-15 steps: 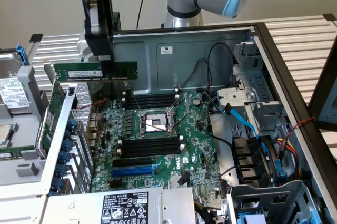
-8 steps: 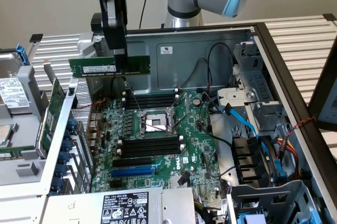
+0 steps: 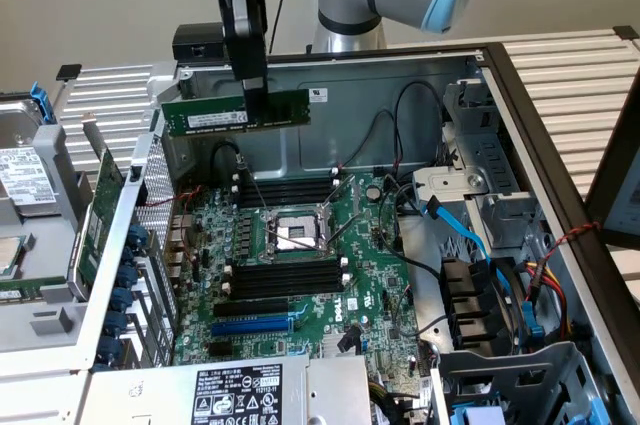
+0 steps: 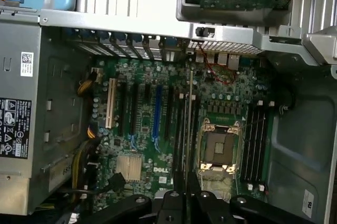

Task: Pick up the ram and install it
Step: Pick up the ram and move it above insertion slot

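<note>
My gripper [image 3: 255, 95] hangs above the open computer case, shut on the ram [image 3: 215, 115], a long green stick with a white label strip. The stick is held level and lengthwise, well above the motherboard [image 3: 300, 295]. In the wrist view the ram [image 4: 188, 118] appears edge-on as a thin line running out from the gripper [image 4: 187, 187] over the board. Black memory slots with white end clips lie on both sides of the CPU socket [image 3: 290, 235]: one bank [image 3: 285, 190] behind it and one bank [image 3: 285, 275] in front. No stick is in any of them.
A larger green expansion card [image 3: 100, 215] stands in the swung-out bracket frame at the exterior view's left. The power supply [image 3: 235, 390] sits at the front. Blue and black cables [image 3: 470, 235] and a drive cage [image 3: 490, 315] crowd the exterior view's right. The case walls [image 3: 400, 85] enclose the board.
</note>
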{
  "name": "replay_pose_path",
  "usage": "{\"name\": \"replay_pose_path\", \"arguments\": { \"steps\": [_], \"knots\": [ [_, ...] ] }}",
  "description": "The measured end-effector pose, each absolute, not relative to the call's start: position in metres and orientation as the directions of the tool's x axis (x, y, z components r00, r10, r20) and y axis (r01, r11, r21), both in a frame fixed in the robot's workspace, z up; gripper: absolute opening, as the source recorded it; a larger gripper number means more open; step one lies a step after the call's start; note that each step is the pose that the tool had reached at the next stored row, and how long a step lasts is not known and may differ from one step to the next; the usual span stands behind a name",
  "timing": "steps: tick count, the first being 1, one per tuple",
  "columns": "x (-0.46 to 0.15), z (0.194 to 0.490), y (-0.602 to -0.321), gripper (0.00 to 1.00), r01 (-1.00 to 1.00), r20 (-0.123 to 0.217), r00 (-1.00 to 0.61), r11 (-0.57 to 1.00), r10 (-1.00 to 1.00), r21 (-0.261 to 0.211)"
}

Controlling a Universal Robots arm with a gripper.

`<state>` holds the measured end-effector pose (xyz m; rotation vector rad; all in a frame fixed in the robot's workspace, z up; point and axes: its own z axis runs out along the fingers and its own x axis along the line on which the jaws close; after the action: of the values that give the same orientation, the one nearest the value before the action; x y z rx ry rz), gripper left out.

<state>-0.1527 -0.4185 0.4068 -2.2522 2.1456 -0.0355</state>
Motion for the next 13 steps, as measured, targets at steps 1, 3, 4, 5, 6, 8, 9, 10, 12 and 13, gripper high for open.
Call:
{"name": "replay_pose_path", "arguments": {
  "steps": [1, 3, 4, 5, 6, 8, 9, 10, 12, 13],
  "knots": [
    [-0.151, 0.407, -0.417, 0.14, -0.998, -0.005, 0.048, -0.048, -0.999, -0.041],
    [-0.147, 0.407, -0.414, 0.14, -0.998, -0.005, 0.049, -0.048, -0.999, -0.046],
    [-0.145, 0.407, -0.413, 0.14, -0.998, -0.005, 0.049, -0.048, -0.999, -0.048],
    [-0.143, 0.407, -0.412, 0.14, -0.998, -0.006, 0.049, -0.048, -0.999, -0.049],
    [-0.142, 0.407, -0.411, 0.14, -0.998, -0.007, 0.049, -0.048, -0.999, -0.050],
    [-0.139, 0.407, -0.408, 0.14, -0.998, -0.010, 0.049, -0.048, -0.999, -0.050],
    [-0.138, 0.407, -0.407, 0.14, -0.998, -0.014, 0.049, -0.048, -0.999, -0.051],
    [-0.137, 0.407, -0.406, 0.14, -0.998, -0.020, 0.049, -0.048, -0.999, -0.051],
    [-0.136, 0.407, -0.406, 0.14, -0.998, -0.040, 0.049, -0.047, -0.998, -0.052],
    [-0.135, 0.407, -0.405, 0.14, -0.998, -0.051, 0.049, -0.046, -0.997, -0.053]
  ]
}}
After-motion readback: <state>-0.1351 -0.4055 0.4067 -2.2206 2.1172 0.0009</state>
